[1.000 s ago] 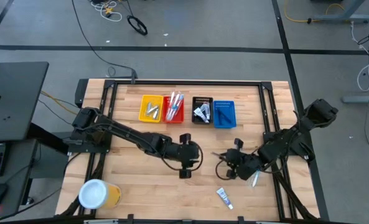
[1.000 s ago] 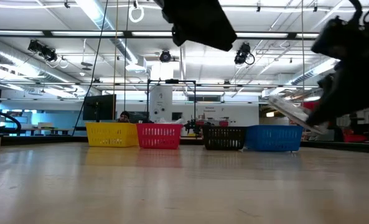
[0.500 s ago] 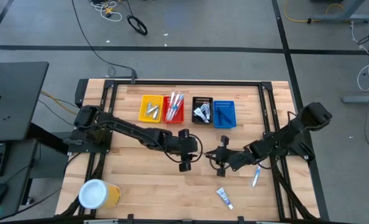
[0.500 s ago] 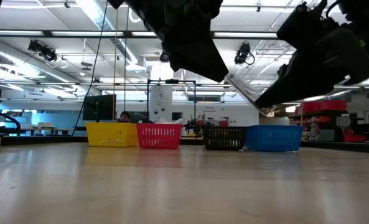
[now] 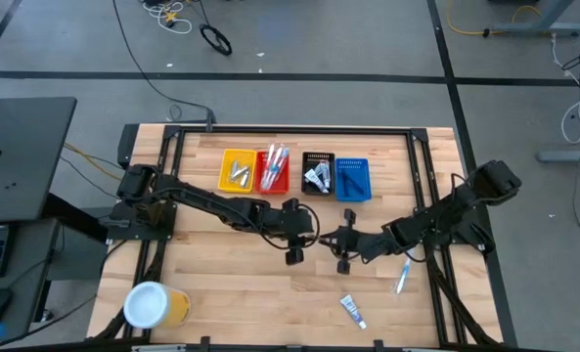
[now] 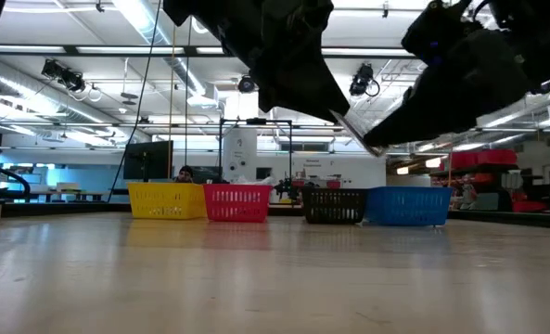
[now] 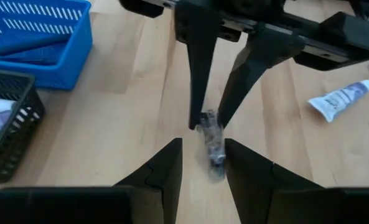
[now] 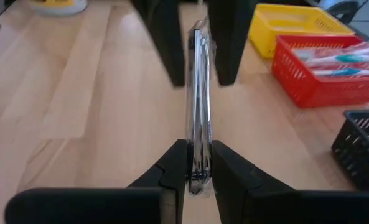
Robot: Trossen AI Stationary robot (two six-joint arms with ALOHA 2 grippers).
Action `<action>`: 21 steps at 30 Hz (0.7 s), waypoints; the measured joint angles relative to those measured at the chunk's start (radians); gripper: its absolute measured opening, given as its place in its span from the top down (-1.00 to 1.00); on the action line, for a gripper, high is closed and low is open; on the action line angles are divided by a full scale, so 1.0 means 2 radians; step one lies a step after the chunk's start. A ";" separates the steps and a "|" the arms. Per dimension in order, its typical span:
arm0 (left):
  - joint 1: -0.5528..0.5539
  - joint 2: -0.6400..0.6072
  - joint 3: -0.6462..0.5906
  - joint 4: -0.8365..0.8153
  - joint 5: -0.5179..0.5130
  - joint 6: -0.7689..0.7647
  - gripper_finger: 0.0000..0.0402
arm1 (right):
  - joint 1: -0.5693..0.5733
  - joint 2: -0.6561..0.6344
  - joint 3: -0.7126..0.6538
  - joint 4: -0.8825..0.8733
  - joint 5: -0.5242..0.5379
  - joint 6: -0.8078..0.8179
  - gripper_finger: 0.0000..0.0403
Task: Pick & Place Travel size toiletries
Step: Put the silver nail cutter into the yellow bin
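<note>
My right gripper (image 5: 334, 240) is shut on a silvery packet (image 8: 198, 106) above the middle of the table. My left gripper (image 5: 307, 236) faces it from the table's left and is open. Its two fingers (image 8: 165, 37) stand on either side of the packet's free end (image 7: 213, 146); I cannot tell whether they touch it. A white tube (image 5: 353, 311) and a toothbrush (image 5: 402, 277) lie flat on the table near the right front. More toiletries lie in the four bins at the back. My right gripper pinches the packet's flat faces between its two fingers, at the end nearest it (image 8: 198, 163). The fingers come roughly level from the table's right and lie along the packet. The packet stands on edge, lifted clear of the table, and sticks out toward my left gripper (image 6: 358, 135).
A yellow bin (image 5: 238, 171), a red bin (image 5: 274, 171), a black bin (image 5: 317, 173) and a blue bin (image 5: 353, 179) stand in a row at the table's far edge. A yellow cup with a white lid (image 5: 155, 305) stands at the near left corner.
My right gripper has carried the packet from the right front toward the table's left and far edge, and up to my left gripper. My left gripper has shifted a little toward the far edge. The packet's free end now lies between the left fingers.
</note>
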 joint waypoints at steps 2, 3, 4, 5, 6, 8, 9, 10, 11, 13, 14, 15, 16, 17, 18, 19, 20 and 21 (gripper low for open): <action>0.000 0.000 0.000 0.000 -0.001 0.014 0.40 | -0.006 0.000 0.000 0.008 0.000 -0.002 0.69; 0.000 0.000 0.000 0.000 0.000 0.020 0.42 | -0.009 0.000 0.000 0.010 0.000 -0.004 0.69; 0.000 0.000 0.000 0.001 0.000 0.027 0.46 | -0.012 0.000 0.000 0.010 -0.001 -0.004 0.69; -0.001 0.000 0.000 0.001 -0.002 0.030 0.50 | -0.015 0.000 0.000 0.010 -0.003 -0.005 0.69; -0.001 0.000 0.000 0.001 -0.002 0.033 0.56 | -0.017 0.000 0.000 0.010 -0.005 -0.005 0.69; -0.001 0.000 0.000 0.005 -0.004 0.036 0.68 | -0.020 0.000 0.000 0.010 -0.008 -0.003 0.69; -0.001 0.000 0.000 0.007 -0.003 0.036 0.74 | -0.022 0.000 0.000 0.010 -0.007 -0.002 0.69; 0.000 0.000 0.000 0.008 -0.002 0.036 0.79 | -0.023 0.000 0.000 0.009 -0.006 -0.002 0.69; 0.000 0.000 0.000 0.009 -0.003 0.036 0.84 | -0.023 0.000 0.000 0.009 -0.006 -0.002 0.69; 0.000 0.000 0.000 0.012 -0.004 0.036 0.84 | -0.023 0.000 0.000 0.010 -0.007 -0.002 0.69; 0.000 0.000 0.000 0.012 -0.004 0.036 0.84 | -0.023 0.000 0.000 0.009 -0.006 -0.002 0.69; 0.001 0.000 0.000 0.012 -0.004 0.036 0.84 | -0.023 0.000 0.000 0.009 -0.006 0.001 0.69; 0.001 0.000 0.000 0.012 -0.003 0.036 0.84 | -0.023 0.000 0.000 0.009 -0.003 0.005 0.68; 0.001 0.000 0.000 0.012 -0.003 0.036 0.83 | -0.023 0.000 0.000 0.009 -0.001 0.008 0.66; 0.001 0.000 0.000 0.012 -0.004 0.036 0.80 | -0.023 0.000 0.000 0.008 -0.001 0.010 0.63; 0.001 0.000 0.000 0.012 -0.004 0.036 0.77 | -0.023 0.000 0.000 0.007 -0.001 0.011 0.60; 0.001 0.000 0.000 0.012 -0.004 0.036 0.74 | -0.023 0.000 0.000 0.006 -0.001 0.012 0.56; 0.001 0.000 0.000 0.010 -0.004 0.037 0.73 | -0.024 0.000 0.000 0.004 0.000 0.015 0.51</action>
